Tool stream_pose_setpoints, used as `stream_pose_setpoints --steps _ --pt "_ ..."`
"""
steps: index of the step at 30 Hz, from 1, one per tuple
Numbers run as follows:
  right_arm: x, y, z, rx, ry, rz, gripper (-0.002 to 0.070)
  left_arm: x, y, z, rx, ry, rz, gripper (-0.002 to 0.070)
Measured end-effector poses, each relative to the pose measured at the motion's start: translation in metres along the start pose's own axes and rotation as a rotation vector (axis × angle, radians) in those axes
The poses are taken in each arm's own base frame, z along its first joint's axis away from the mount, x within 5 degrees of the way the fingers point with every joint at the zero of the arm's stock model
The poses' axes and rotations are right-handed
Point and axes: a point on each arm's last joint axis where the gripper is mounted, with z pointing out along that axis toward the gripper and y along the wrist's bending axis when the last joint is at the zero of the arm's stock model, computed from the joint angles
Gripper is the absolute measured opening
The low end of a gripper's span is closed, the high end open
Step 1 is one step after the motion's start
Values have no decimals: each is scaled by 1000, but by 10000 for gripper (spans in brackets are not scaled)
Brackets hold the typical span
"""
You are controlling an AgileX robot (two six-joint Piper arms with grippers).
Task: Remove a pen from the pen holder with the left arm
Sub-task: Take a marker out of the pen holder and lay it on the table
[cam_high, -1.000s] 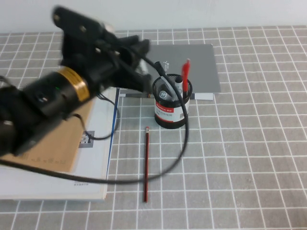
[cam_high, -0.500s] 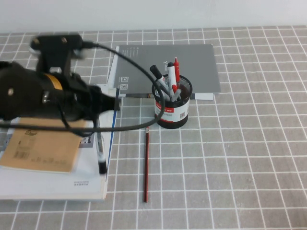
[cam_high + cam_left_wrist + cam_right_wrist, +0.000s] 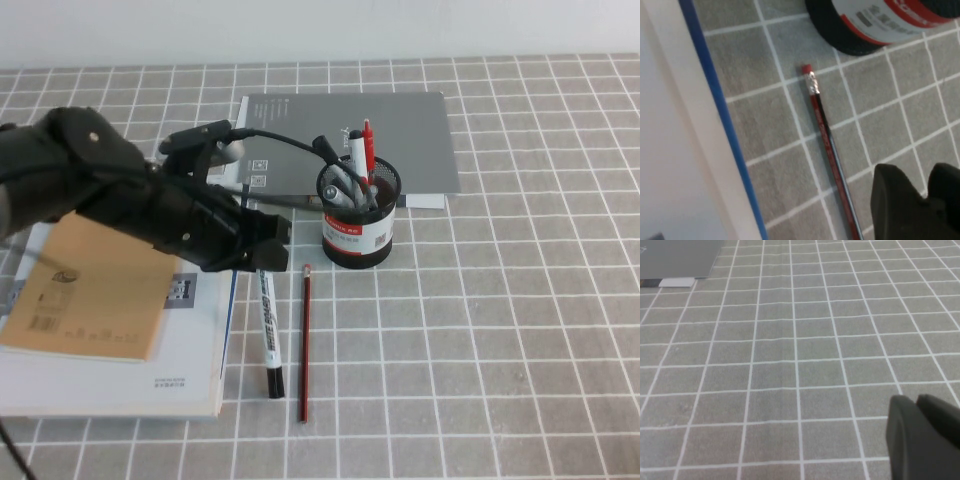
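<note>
The white pen with a black cap is out of the holder. In the high view it runs over the grey tiled table between the right edge of a white book with a blue spine and a red pencil with an eraser tip. It lies almost parallel to the pencil, with its cap at the near end. Its far end disappears under the left gripper, whose jaws sit narrow on it. I cannot tell whether the near end touches the table.

Just right of the gripper and slightly farther off stands the black mesh pen holder with a red and white label, with several pens in it, one of them red-capped. A grey notebook lies behind it, and a tan booklet rests on the white book.

The left wrist view misses the pen. It shows the pencil, the holder's base, the blue spine and the left gripper with its dark fingers close together.

The right gripper appears only in its own wrist view, over bare tiles with its fingers together and nothing between them.
</note>
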Motion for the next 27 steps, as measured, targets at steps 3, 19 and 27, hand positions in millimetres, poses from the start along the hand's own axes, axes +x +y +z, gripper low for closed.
stream_pose_setpoints --steps 3,19,27 --pt "0 0 0 0 0 0 -13 -11 13 14 11 32 -21 104" --pt "0 0 0 0 0 0 -13 -28 32 35 -73 -14 15 262" --pt "0 0 0 0 0 0 -13 -37 1 4 -187 -125 167 273"
